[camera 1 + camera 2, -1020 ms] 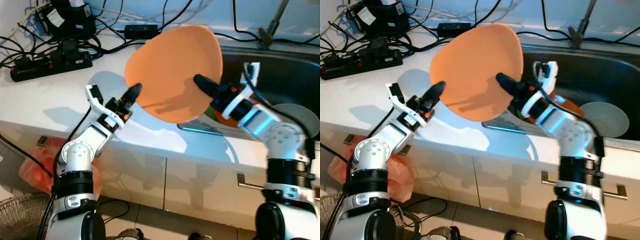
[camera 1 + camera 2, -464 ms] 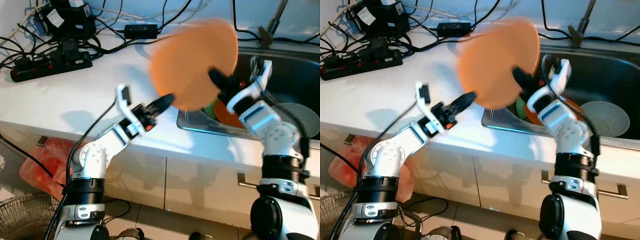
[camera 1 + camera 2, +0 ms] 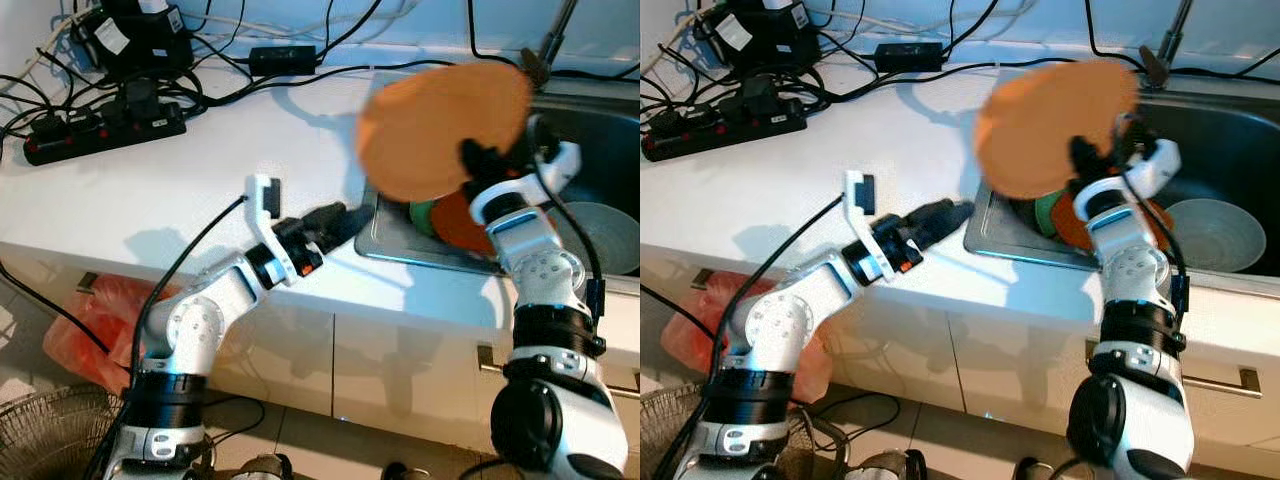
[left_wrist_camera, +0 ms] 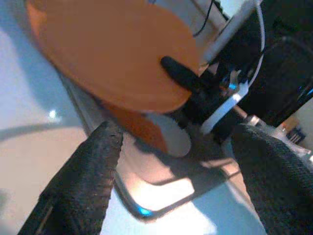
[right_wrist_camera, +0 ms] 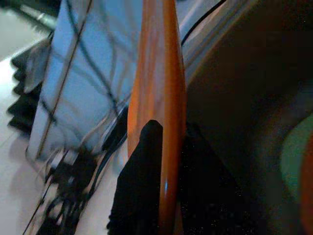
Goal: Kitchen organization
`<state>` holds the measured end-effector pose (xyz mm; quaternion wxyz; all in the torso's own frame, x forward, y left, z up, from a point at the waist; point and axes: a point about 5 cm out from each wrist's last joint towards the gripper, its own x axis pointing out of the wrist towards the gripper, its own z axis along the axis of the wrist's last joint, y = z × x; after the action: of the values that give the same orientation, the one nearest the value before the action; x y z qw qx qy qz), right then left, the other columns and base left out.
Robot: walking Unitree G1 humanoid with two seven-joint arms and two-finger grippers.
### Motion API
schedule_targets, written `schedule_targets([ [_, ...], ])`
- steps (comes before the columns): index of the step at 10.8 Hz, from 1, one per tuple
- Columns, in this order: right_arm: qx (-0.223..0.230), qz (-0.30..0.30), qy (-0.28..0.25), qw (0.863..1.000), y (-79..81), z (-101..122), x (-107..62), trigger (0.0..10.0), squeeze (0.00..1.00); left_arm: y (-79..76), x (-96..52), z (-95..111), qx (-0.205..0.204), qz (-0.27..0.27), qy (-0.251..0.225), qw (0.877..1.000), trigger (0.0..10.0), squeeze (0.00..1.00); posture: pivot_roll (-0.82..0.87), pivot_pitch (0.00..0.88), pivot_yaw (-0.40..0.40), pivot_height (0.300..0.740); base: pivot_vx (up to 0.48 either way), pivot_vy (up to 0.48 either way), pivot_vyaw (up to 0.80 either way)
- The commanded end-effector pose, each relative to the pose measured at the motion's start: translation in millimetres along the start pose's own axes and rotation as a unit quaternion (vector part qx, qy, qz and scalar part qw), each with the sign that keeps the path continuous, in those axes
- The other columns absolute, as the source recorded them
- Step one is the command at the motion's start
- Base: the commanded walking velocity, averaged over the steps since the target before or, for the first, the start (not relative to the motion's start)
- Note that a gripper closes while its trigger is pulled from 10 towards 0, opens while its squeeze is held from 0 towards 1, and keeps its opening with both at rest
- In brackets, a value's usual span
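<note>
A big orange plate (image 3: 440, 125) hangs tilted over the left rim of the steel sink (image 3: 600, 130). My right gripper (image 3: 478, 160) is shut on its lower right edge, and the right wrist view shows black fingers (image 5: 142, 181) clamped on either side of the plate's rim (image 5: 156, 73). My left gripper (image 3: 335, 220) is open, low over the white counter (image 3: 150, 200) just left of the sink and apart from the plate. In the left wrist view its fingers (image 4: 93, 166) stand wide apart, with the plate (image 4: 112, 58) beyond them.
In the sink lie an orange dish (image 3: 462, 222), a green item (image 3: 422, 213) and a grey plate (image 3: 600, 235). A faucet (image 3: 550, 40) stands behind. Power strips (image 3: 100, 130) and cables cover the counter's back left. A red bag (image 3: 80, 320) lies on the floor.
The right gripper has carried the plate to the right, over the sink's edge. The left gripper has come off the plate's rim and moved toward the sink.
</note>
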<state>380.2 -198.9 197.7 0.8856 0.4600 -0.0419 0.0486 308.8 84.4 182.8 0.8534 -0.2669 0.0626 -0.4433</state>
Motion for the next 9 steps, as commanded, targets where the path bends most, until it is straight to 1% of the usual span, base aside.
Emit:
schedule_targets([
  [1, -0.010, -0.027, -0.034, 0.999, -3.9, 12, 1.7, 0.0, 0.00, -2.6, -2.8, -1, 0.034, 0.004, 0.012, 0.999, 10.0, 1.00, 0.08, 0.137, 0.077, 0.740, 0.000, 0.000, 0.00],
  [2, -0.027, -0.061, -0.047, 0.997, -13.6, 16, 0.3, 0.0, 0.00, -2.4, -4.4, -3, 0.076, 0.017, 0.033, 0.996, 10.0, 1.00, 0.08, 0.141, 0.082, 0.740, 0.000, 0.000, 0.00],
  [3, -0.057, -0.087, -0.053, 0.993, -21.3, 18, -1.3, 0.0, 0.00, -0.9, -5.6, -4, 0.112, 0.031, 0.049, 0.992, 10.0, 1.00, 0.09, 0.145, 0.090, 0.740, 0.000, 0.000, 0.00],
  [4, -0.105, -0.128, -0.054, 0.985, -34.7, 22, -5.4, 0.0, 0.00, -0.9, -7.7, -4, 0.141, 0.039, 0.063, 0.987, 10.0, 1.00, 0.10, 0.151, 0.107, 0.740, 0.000, 0.000, 0.00],
  [5, -0.132, -0.148, -0.043, 0.979, -41.7, 21, -7.1, 0.0, 0.00, -1.0, -7.6, -4, 0.162, 0.041, 0.074, 0.983, 10.0, 1.00, 0.10, 0.155, 0.117, 0.740, 0.000, 0.000, 0.00],
  [6, -0.174, -0.180, -0.023, 0.968, -55.7, 18, -11.8, 0.0, 0.00, -3.2, -5.7, -3, 0.173, 0.036, 0.081, 0.981, 10.0, 1.00, 0.10, 0.160, 0.131, 0.740, 0.000, 0.000, 0.00],
  [7, -0.191, -0.220, -0.007, 0.957, -71.2, 14, -17.5, 0.0, 0.00, -5.0, -2.0, 1, 0.185, 0.032, 0.084, 0.979, 10.0, 1.00, 0.11, 0.163, 0.141, 0.740, 0.000, 0.000, 0.00],
  [8, -0.194, -0.241, 0.008, 0.951, -79.4, 10, -20.6, 0.0, 0.00, -5.1, 1.3, 6, 0.190, 0.033, 0.082, 0.978, 10.0, 1.00, 0.12, 0.165, 0.148, 0.740, 0.000, 0.000, 0.00],
  [9, -0.194, -0.251, 0.016, 0.948, -83.3, 7, -22.2, 0.0, 0.00, -5.0, 2.8, 8, 0.194, 0.034, 0.082, 0.977, 10.0, 1.00, 0.12, 0.166, 0.152, 0.740, 0.000, 0.000, 0.00],
])
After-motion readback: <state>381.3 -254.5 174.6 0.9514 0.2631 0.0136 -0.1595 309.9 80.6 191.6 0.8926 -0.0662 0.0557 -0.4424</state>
